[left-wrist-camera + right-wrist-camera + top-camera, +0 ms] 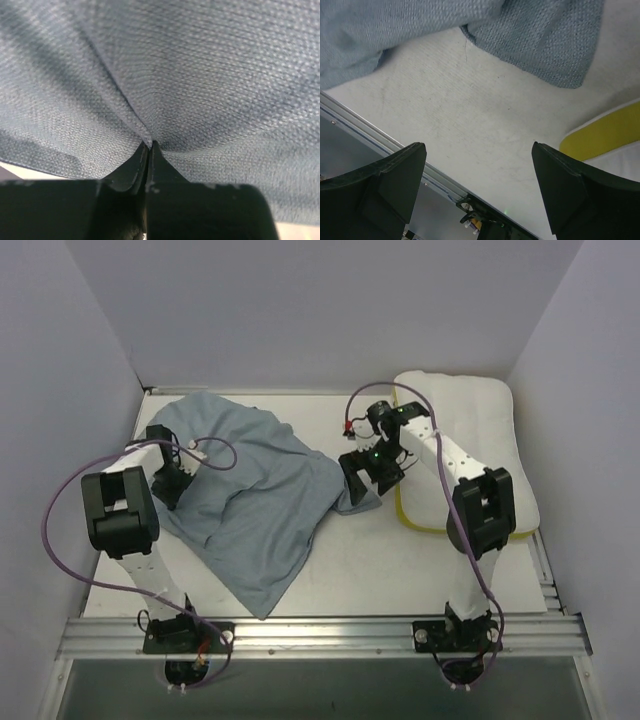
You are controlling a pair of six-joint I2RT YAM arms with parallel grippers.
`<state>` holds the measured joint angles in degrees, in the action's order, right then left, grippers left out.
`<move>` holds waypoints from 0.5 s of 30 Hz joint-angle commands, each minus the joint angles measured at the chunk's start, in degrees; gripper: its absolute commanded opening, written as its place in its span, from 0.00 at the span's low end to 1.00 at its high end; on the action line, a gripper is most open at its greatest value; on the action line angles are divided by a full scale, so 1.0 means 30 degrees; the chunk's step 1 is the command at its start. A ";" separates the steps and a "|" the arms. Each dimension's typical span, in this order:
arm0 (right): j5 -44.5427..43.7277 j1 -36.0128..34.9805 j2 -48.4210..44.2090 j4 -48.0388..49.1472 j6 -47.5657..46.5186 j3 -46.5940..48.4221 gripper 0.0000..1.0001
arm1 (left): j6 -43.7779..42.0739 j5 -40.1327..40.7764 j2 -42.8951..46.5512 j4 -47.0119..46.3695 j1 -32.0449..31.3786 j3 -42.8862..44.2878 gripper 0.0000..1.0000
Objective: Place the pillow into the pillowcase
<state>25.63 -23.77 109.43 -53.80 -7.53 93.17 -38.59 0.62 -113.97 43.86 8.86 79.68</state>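
Observation:
The pillowcase [250, 500] lies crumpled on the table, pale grey-blue face up. My left gripper [172, 485] sits at its left edge. In the left wrist view that gripper [149, 146] is shut on a pinched fold of the pillowcase [200, 75]. The white pillow [480, 430] with its yellow band lies at the right, under the right arm. My right gripper [368, 488] hovers open between the pillowcase's right corner and the pillow. In the right wrist view the gripper [479, 150] holds nothing, with the pillowcase corner [540, 45] ahead and the pillow's yellow edge [605, 132] at right.
White walls close in the table [340, 560] at the left, back and right. An aluminium rail [320, 632] runs along the near edge by both arm bases. Purple cables [60, 540] loop off each arm.

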 commanded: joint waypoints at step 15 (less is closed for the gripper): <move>-0.1391 -0.1713 0.4041 -0.0582 0.1221 0.4071 0.92 | 0.0847 -0.7793 0.7937 0.6894 0.0855 0.0210 0.75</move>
<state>23.92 -26.98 120.99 -53.12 -4.47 102.48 -38.98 -14.66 -88.97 67.61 11.70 72.95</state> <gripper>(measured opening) 0.921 0.739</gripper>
